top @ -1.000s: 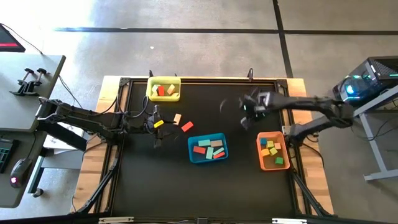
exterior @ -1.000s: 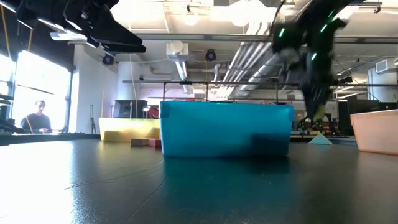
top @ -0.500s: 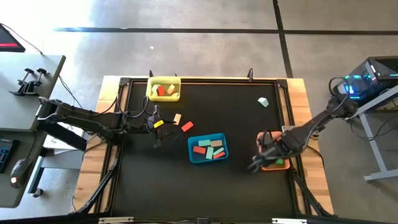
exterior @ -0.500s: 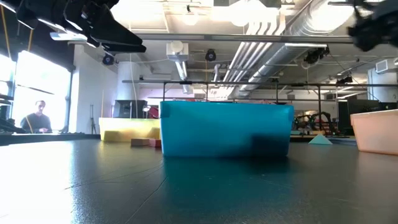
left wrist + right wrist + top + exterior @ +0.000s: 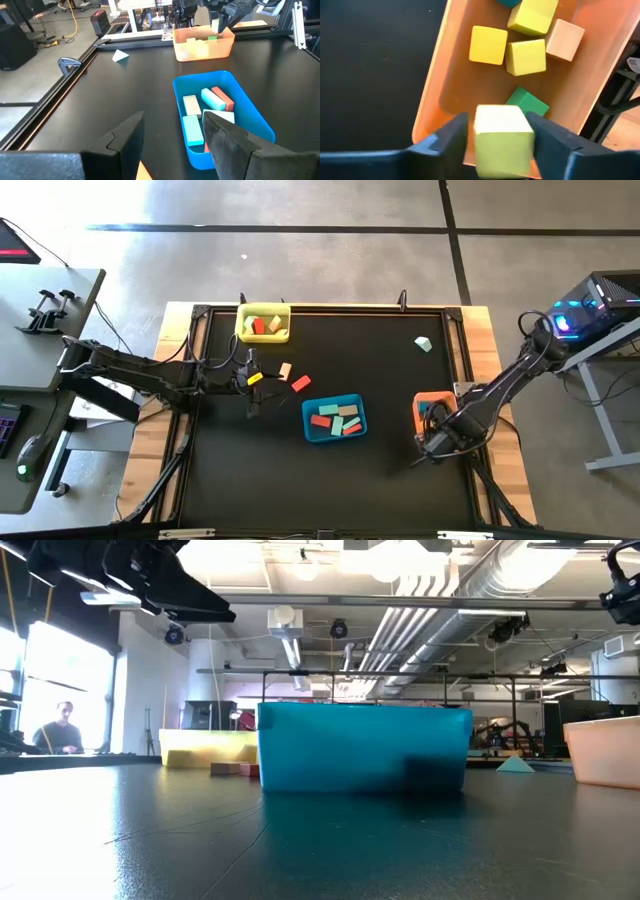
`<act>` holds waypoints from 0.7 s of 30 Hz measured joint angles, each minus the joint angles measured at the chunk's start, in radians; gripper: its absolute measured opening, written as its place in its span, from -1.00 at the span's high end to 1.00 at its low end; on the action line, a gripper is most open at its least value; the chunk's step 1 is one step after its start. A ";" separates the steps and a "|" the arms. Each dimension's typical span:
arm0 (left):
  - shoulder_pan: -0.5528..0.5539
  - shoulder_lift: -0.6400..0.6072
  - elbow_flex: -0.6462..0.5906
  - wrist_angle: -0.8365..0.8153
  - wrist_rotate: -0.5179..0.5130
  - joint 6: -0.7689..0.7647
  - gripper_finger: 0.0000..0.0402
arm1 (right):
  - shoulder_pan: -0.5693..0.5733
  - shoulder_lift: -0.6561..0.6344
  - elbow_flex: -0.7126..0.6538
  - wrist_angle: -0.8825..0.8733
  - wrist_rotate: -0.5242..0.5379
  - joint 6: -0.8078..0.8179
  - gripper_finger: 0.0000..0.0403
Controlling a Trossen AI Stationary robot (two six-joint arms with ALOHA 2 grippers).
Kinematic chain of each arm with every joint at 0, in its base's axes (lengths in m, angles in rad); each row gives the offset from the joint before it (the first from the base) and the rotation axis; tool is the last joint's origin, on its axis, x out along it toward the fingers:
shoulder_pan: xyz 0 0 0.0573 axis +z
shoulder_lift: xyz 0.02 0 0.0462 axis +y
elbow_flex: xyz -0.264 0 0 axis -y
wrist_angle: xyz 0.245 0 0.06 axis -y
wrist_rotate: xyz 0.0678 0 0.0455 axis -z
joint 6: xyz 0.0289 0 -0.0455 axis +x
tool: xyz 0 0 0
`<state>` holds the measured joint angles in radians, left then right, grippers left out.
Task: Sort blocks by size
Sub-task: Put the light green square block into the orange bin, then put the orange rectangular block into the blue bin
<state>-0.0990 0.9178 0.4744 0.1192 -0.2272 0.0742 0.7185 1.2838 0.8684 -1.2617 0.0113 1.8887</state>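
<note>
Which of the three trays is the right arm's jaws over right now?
The orange tray at the table's right side. The right gripper hangs above it with a pale yellow-green cube between its jaws; the yellow and blue trays have none above.

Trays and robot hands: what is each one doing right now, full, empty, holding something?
Orange tray: holds several cubes.
Blue tray: holds several flat bars.
Yellow tray: holds a few blocks.
Right gripper: above the orange tray, a pale yellow cube between its fingers.
Left gripper: waiting near two loose blocks, open, holding nothing.
Pale green block: alone on the table, far side.
</note>
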 joint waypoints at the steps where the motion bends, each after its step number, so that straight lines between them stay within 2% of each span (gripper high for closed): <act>1: 0.000 0.000 0.000 0.000 0.000 0.002 0.05 | 0.000 0.000 0.000 -0.004 -0.002 0.000 0.01; 5: 0.000 0.000 0.000 0.004 0.000 0.014 0.05 | 0.000 0.000 0.000 -0.022 -0.005 0.000 -0.15; 12: 0.000 0.000 0.000 0.045 0.015 0.017 0.05 | 0.000 -0.002 0.031 -0.044 0.028 0.001 -0.18; 16: 0.000 0.000 0.000 0.110 0.042 0.042 0.05 | 0.000 -0.002 0.113 -0.068 0.141 0.015 -0.19; 21: 0.000 0.000 0.000 0.143 0.088 0.054 0.05 | 0.000 -0.003 0.196 -0.039 0.385 -0.048 -0.19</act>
<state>-0.0986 0.9176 0.4744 0.2625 -0.1390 0.1280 0.7181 1.2812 1.0647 -1.3010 0.3967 1.8409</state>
